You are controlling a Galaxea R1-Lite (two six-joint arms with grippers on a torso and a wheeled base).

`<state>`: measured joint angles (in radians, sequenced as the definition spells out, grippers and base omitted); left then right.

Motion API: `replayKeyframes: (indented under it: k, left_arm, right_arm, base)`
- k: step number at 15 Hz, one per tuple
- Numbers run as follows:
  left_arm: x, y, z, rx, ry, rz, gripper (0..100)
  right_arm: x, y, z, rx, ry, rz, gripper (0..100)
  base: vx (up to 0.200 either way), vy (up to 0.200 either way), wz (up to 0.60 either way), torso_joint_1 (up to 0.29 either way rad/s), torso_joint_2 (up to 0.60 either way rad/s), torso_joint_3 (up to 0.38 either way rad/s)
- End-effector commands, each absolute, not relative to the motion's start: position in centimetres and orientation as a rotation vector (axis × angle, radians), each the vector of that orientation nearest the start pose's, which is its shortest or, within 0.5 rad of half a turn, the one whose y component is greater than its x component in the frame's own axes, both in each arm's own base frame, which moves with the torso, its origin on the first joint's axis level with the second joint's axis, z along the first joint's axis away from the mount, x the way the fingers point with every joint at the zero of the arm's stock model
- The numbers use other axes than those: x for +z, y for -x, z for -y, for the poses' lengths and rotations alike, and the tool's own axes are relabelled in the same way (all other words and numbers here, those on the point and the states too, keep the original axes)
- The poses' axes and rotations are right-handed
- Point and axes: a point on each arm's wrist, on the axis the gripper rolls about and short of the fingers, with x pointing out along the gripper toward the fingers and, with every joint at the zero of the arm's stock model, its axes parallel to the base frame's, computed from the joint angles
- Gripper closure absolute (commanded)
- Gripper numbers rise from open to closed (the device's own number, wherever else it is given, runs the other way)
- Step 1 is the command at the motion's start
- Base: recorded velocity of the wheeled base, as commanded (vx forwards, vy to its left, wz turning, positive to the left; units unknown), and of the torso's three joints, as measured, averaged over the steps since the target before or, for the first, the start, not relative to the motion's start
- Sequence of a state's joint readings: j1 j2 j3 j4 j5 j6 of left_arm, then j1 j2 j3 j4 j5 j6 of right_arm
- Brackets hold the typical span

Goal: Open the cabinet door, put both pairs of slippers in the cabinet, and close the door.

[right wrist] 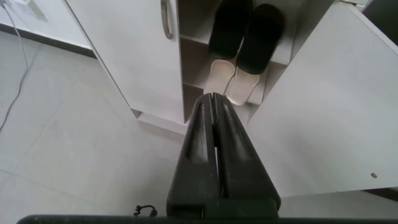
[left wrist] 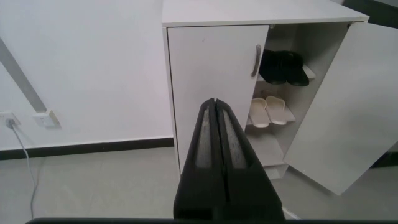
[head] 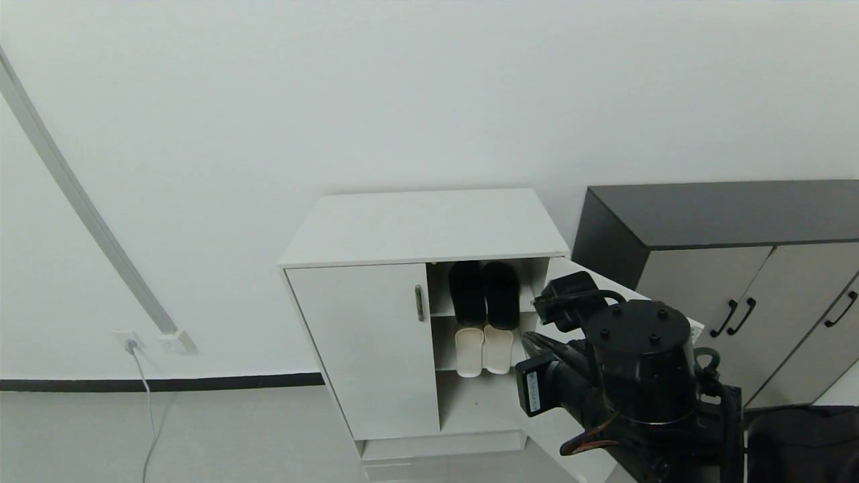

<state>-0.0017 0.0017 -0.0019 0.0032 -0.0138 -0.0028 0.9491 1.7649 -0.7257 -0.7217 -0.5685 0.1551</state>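
I stand behind the robot and take the white cabinet (head: 423, 228) as the middle of a dial. Its right door (left wrist: 348, 112) hangs wide open toward 4 o'clock, and the left door (head: 362, 349) is shut. In the open half, the black slippers (head: 483, 292) lie on the upper shelf and the white slippers (head: 483, 349) on the shelf at 6 o'clock from them, so I judge that only the closing is left.

Both pincers are together and hold nothing. The left gripper (left wrist: 214, 106) points at the shut left door, and the right gripper (right wrist: 214, 102) points at the open half, just beside the open door.

I see three dangers. First, the right arm is very near the door's top edge; if it pushes on the inner face, the door will swing wider, toward the dark sideboard (head: 718, 215) at 3 o'clock, and not shut. Second, closed fingers on a smooth flat panel can slide off, because nothing there gives a hold, and the door would stop half way. Third, the white slippers seem to reach a little over the shelf's front edge, though I cannot be sure; if so, the door may press on them and spring back.
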Motion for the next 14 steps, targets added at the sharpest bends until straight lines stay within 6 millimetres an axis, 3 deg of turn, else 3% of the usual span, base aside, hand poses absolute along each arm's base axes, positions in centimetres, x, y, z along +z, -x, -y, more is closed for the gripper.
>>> replayKeyframes:
  k: [1, 7, 14]
  left_arm:
    - [7.56, 2.28, 0.03, -0.015, 0.003, -0.003, 100]
    - [7.52, 2.27, 0.02, -0.014, 0.003, -0.005, 100]
    - [7.56, 2.28, 0.03, -0.015, 0.003, -0.003, 100]
  right_arm:
    - [15.06, -18.76, -24.13, 0.357, 0.069, -0.261, 100]
    - [15.00, -18.74, -24.09, 0.357, 0.080, -0.260, 100]
    - [14.77, -18.78, -24.15, 0.357, 0.087, -0.265, 100]
  base:
    - [0.000, 0.000, -0.60, 0.002, -0.01, 0.002]
    - [0.000, 0.000, -0.60, 0.004, 0.00, 0.001]
    - [0.000, 0.000, 0.00, 0.000, 0.00, 0.000]
